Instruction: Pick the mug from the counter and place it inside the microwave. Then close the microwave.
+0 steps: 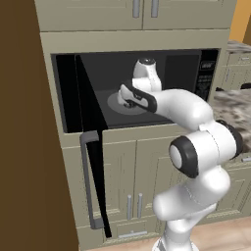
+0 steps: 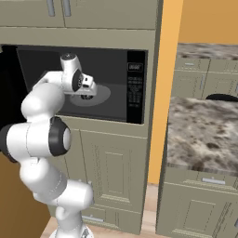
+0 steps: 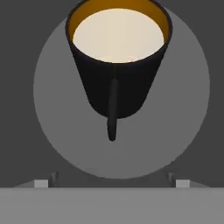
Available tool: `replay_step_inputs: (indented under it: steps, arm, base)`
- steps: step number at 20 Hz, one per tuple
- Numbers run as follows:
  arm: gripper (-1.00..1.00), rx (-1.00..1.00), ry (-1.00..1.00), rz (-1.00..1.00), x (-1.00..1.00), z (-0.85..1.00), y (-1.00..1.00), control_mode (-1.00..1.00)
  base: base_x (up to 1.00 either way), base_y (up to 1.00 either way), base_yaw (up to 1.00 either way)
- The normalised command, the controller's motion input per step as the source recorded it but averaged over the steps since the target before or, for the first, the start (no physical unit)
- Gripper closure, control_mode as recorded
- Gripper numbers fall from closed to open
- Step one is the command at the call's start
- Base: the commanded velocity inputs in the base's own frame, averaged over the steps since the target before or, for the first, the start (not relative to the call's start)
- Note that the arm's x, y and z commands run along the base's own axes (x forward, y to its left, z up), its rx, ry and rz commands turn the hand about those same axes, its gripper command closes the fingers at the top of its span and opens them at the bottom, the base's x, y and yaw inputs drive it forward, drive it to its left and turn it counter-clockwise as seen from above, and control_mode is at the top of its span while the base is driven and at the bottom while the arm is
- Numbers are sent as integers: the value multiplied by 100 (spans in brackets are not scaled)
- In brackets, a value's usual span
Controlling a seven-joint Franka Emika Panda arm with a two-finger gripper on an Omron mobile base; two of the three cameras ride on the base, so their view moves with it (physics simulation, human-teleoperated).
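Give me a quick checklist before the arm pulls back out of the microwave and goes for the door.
1. Mug on the turntable: ok, it stands upright over the round plate.
2. Gripper let go: ok, fingertips wide apart, mug between neither.
3. Gripper inside the microwave cavity: not ok for closing, it must withdraw first.
4. Door swung fully open: ok.
5. Door handle free to reach: ok.

Beige upper cabinets (image 1: 142, 12) with grey bar handles run along the top. Below them, lower cabinet doors (image 1: 135, 181) carry paired short grey handles. Left of those doors stands a brown wood panel (image 1: 27, 147). Right of them rises an orange wall (image 2: 204, 21).
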Motion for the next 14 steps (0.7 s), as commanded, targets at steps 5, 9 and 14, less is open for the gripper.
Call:
replay_step_inputs:
  steps: [5,9,14]
  arm:
    - [-100,0,-8,-5,-90,0,-9,-100]
    - [-100,0,-9,-2,-100,0,-17,-100]
    - [-100,1,-6,0,-100,3,-17,-100]
  base:
    - [0,0,0]
    - [0,0,0]
    - [0,0,0]
